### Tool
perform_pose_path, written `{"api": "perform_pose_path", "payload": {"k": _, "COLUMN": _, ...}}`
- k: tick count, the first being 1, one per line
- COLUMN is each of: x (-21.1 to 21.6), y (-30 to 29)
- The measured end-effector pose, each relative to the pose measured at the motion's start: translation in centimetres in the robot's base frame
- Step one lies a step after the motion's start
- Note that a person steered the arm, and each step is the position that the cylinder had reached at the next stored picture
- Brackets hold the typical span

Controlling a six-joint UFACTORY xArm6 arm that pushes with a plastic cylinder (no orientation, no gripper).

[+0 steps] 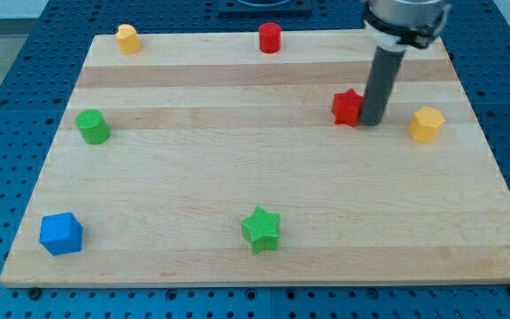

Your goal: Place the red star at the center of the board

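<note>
The red star (347, 107) lies on the wooden board (264, 230), right of the middle and in the upper half. My tip (372, 122) stands right against the star's right side, touching or nearly touching it. The dark rod rises from there toward the view's top right.
A yellow hexagon block (426, 124) lies just right of my tip. A red cylinder (269, 38) and a yellow block (128, 39) sit at the top edge. A green cylinder (93, 127) is at the left, a blue cube (60, 234) at the bottom left, a green star (261, 229) at the bottom middle.
</note>
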State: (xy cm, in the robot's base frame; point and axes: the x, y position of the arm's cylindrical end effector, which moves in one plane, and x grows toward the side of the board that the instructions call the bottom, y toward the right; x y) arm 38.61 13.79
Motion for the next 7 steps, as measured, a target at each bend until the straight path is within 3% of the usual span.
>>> {"api": "perform_pose_path", "payload": {"k": 1, "x": -2.2, "y": -4.2}}
{"api": "perform_pose_path", "payload": {"k": 3, "x": -7.7, "y": -4.8}}
{"api": "perform_pose_path", "payload": {"k": 5, "x": -2.0, "y": -9.1}}
{"api": "perform_pose_path", "payload": {"k": 6, "x": -2.2, "y": -8.4}}
{"api": "perform_pose_path", "payload": {"k": 7, "x": -5.7, "y": -2.1}}
